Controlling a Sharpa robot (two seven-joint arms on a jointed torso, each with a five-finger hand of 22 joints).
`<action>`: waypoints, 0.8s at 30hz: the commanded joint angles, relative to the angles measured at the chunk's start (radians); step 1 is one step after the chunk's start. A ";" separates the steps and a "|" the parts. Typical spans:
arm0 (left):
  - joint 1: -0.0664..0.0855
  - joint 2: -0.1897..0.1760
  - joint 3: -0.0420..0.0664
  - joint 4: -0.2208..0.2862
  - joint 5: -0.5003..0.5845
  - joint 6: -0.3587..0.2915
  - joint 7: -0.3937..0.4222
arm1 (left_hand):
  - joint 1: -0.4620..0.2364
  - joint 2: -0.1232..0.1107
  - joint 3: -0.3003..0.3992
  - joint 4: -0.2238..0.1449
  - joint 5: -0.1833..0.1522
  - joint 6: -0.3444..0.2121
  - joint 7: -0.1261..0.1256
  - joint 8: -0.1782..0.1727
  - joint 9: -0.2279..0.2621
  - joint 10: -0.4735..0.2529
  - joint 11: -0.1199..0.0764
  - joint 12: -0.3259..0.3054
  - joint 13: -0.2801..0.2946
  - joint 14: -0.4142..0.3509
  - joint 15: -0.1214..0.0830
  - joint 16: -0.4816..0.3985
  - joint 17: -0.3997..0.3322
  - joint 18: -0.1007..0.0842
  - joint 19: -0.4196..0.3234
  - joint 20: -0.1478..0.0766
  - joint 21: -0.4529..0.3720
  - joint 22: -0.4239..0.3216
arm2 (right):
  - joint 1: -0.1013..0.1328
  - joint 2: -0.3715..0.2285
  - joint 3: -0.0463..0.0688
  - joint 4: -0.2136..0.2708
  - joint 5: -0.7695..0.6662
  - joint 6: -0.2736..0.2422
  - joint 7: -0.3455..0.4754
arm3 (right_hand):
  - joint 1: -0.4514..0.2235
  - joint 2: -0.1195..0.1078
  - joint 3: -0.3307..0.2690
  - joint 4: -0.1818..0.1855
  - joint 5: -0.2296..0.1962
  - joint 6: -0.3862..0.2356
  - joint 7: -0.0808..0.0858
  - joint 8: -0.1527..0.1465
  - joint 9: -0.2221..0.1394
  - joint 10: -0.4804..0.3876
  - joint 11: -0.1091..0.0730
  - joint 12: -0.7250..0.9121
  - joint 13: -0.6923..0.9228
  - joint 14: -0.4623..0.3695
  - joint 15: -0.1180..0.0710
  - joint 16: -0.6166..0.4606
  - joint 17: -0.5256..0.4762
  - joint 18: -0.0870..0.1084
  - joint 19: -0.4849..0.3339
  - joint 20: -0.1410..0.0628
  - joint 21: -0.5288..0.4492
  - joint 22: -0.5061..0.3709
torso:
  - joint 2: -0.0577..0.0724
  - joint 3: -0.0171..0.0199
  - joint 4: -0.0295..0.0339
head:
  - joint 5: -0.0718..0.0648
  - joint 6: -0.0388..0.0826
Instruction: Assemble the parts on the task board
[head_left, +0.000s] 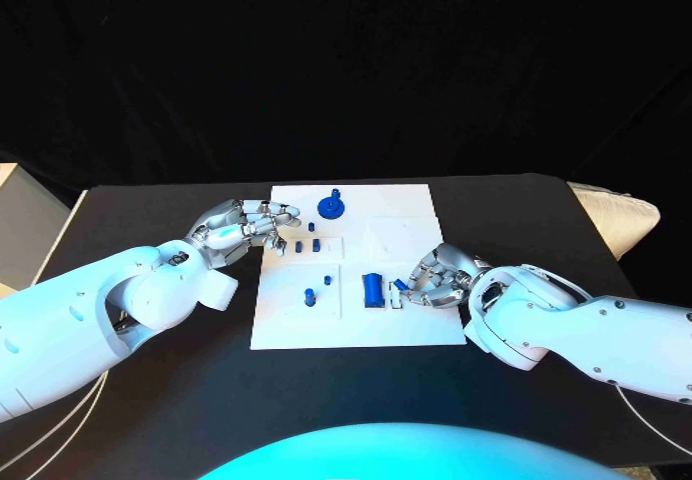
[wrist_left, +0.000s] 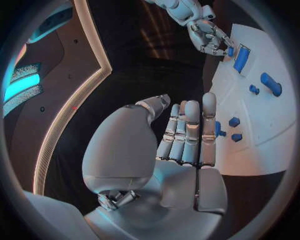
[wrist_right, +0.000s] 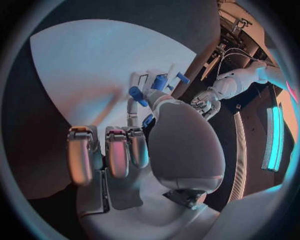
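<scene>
The black tabletop (head_left: 173, 210) is carrying the white task board (head_left: 389, 215) at the centre of the frame, with blue parts (head_left: 372, 289) lying across it. The left robot hand (head_left: 248, 224) is hovering at the board's upper-left edge, fingers partly curled, gripping nothing. The right robot hand (head_left: 437, 279) is sitting at the board's lower-right edge, fingers curled beside a small blue piece (head_left: 400, 286); whether it is gripping it, I cannot tell.

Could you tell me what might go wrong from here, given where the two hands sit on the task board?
1. The right hand sits right beside the blue cylinder lying on its side; a small slip could knock it.
2. The left hand hovers at the task board edge close to the small blue pegs; its fingers might knock them aside.
3. The board looks unclamped, so either hand could push it.
</scene>
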 joint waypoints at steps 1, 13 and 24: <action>0.000 0.001 0.001 0.004 0.008 0.014 0.007 | -0.003 0.000 0.002 0.001 0.002 0.004 0.001 -0.006 -0.001 0.001 0.002 -0.007 0.001 -0.002 0.006 -0.003 0.002 0.015 0.004 0.000 -0.006 -0.001 | -0.001 0.007 0.000 -0.004 0.014 0.025 -0.021 | -0.018 0.004 -0.015 0.001 -0.042 -0.003 0.005 0.000 0.001 0.087 -0.006 0.001 0.243 0.103 -0.004 0.004 0.263 -0.010 0.090 -0.005 -0.001 0.247 | 0.000 0.0004 -0.0028 | 0.001 -0.002; 0.000 0.001 0.001 0.006 0.011 0.013 0.012 | -0.003 0.000 0.002 0.001 0.002 0.004 0.001 -0.006 -0.001 0.001 0.002 -0.006 0.002 -0.002 0.006 -0.003 0.002 0.015 0.004 0.000 -0.006 -0.001 | -0.001 0.027 0.000 -0.020 0.015 0.060 -0.035 | -0.054 0.017 -0.041 0.004 -0.073 0.004 0.004 0.003 0.003 0.089 -0.006 0.005 0.245 0.103 -0.005 0.004 0.263 -0.010 0.090 -0.004 -0.001 0.247 | 0.000 0.0011 -0.0024 | 0.001 -0.006; 0.000 0.004 0.001 0.003 0.013 0.016 0.011 | -0.004 0.001 0.002 0.002 0.002 0.006 0.001 -0.005 -0.001 0.002 0.002 -0.006 0.002 -0.002 0.006 -0.003 0.002 0.015 0.005 0.000 -0.006 -0.001 | -0.001 0.042 0.000 -0.030 0.015 0.063 -0.037 | -0.061 0.018 -0.046 0.004 -0.072 0.004 0.003 0.004 0.003 0.089 -0.006 0.004 0.245 0.103 -0.005 0.004 0.263 -0.010 0.090 -0.005 -0.003 0.246 | 0.000 0.0007 -0.0009 | 0.002 -0.008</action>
